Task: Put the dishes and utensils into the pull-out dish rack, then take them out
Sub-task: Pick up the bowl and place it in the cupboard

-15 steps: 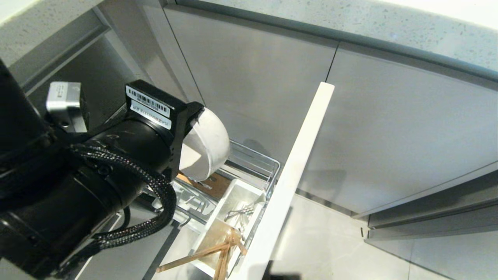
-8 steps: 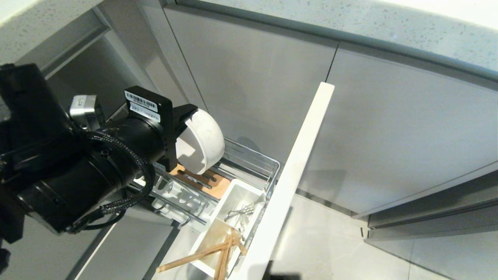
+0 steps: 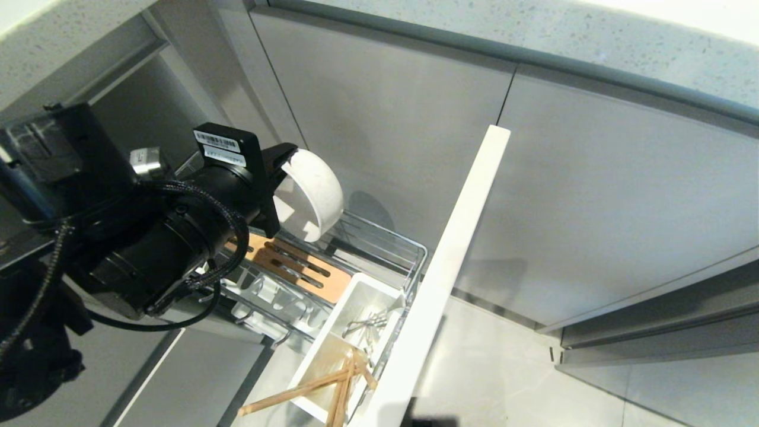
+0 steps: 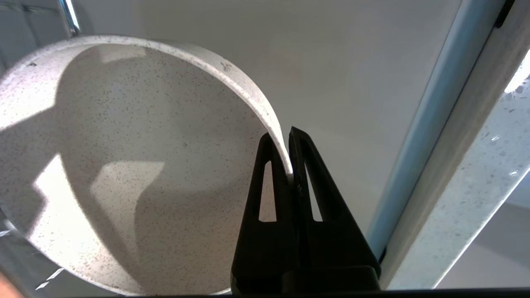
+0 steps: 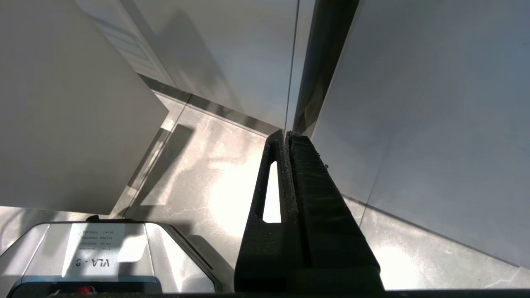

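Left pincer is clamped tight on the rim of the white bowl — bowl held on edge above the orange-brown board of the pull-out dish rack, its mouth turned back toward the arm. Chopsticks lean in the white tub just beside that board, long ends angled out. Right pincer is closed on nothing — parked above the floor.
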You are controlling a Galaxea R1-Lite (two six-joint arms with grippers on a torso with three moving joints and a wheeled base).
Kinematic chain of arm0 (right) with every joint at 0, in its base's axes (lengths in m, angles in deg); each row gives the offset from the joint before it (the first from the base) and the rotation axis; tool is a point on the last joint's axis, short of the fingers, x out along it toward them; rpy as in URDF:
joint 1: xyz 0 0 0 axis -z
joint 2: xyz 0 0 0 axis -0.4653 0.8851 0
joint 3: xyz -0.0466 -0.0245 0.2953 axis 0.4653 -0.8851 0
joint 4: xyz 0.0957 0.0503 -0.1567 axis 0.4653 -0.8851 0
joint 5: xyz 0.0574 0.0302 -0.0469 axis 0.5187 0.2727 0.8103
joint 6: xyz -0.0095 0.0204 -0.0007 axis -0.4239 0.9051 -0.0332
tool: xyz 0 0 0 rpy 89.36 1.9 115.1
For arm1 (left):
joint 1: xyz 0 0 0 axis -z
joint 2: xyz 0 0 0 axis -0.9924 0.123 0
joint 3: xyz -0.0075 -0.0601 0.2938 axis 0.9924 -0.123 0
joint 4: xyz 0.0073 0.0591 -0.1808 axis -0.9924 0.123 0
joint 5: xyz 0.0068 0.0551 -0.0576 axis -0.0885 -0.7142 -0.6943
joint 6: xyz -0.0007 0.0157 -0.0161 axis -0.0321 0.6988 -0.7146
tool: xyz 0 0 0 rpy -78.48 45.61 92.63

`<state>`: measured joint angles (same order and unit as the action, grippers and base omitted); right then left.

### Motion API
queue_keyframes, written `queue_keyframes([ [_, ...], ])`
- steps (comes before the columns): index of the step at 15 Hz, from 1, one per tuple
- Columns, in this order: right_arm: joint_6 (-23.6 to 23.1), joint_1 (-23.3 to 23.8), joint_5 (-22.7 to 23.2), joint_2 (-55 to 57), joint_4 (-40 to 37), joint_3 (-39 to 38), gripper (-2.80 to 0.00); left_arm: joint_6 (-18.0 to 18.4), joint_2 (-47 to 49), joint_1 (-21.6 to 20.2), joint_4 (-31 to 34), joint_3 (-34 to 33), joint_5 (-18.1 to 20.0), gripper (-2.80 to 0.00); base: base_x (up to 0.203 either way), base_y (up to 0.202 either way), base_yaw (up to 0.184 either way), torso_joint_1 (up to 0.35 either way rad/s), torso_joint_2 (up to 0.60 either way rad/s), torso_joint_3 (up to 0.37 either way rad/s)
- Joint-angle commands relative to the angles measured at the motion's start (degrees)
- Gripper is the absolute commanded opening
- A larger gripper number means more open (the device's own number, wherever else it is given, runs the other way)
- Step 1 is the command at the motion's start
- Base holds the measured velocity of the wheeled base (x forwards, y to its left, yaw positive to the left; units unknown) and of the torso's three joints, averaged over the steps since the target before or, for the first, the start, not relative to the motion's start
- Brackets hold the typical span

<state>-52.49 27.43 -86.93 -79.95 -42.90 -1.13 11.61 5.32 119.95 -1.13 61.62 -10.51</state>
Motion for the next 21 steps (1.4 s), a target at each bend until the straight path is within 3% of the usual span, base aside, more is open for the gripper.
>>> queue_keyframes([
  [1,0.0,0.0,0.0,0.0,0.0,-0.1,-2.8,-0.9,1.4,-0.6,-1.2,-0.2,-0.1,-2.8,0.0,0.0,0.0,0.0,0.0,0.0],
  [7,0.0,0.0,0.0,0.0,0.0,-0.1,-2.8,-4.3,3.3,-1.2,-7.2,-2.9,1.0,-2.8,0.0,0.0,0.0,0.0,0.0,0.0],
  [16,0.0,0.0,0.0,0.0,0.0,-0.1,-2.8,-11.5,4.1,-3.4,-7.9,-3.8,3.3,-2.8,0.0,0.0,0.0,0.0,0.0,0.0],
  [21,0.0,0.0,0.0,0.0,0.0,-0.1,-2.8,-13.1,4.8,-3.5,-7.6,-3.9,3.3,-2.8,0.0,0.0,0.0,0.0,0.0,0.0],
])
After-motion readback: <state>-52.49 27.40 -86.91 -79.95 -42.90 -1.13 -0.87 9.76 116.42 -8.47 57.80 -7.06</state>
